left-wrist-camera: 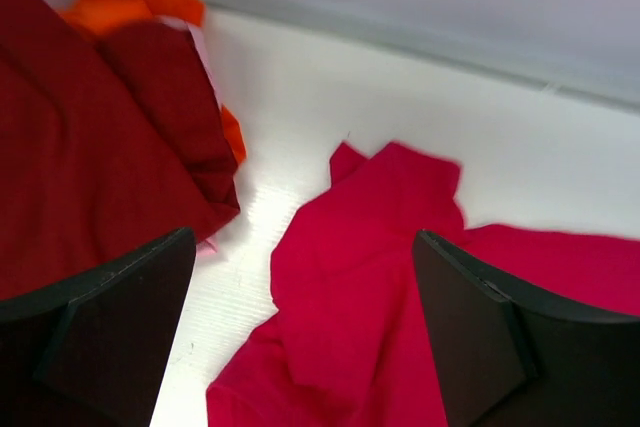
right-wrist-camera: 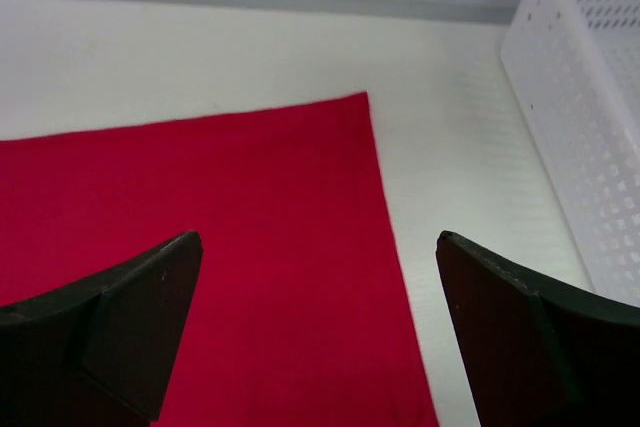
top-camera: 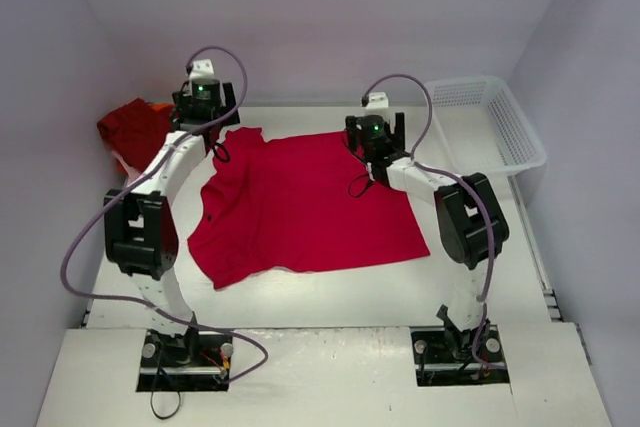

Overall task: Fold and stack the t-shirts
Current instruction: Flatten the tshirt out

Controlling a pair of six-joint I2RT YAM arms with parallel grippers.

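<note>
A bright red t-shirt lies spread on the white table, with its left side and sleeve rumpled. A darker red t-shirt sits bundled at the back left, with orange cloth under it. My left gripper hovers open over the spread shirt's back-left corner, nothing between its fingers. Over the shirt's back-right corner my right gripper stands open, holding nothing.
A white plastic mesh basket stands at the back right, its wall close to the right gripper. Grey walls enclose the table at the back and on both sides.
</note>
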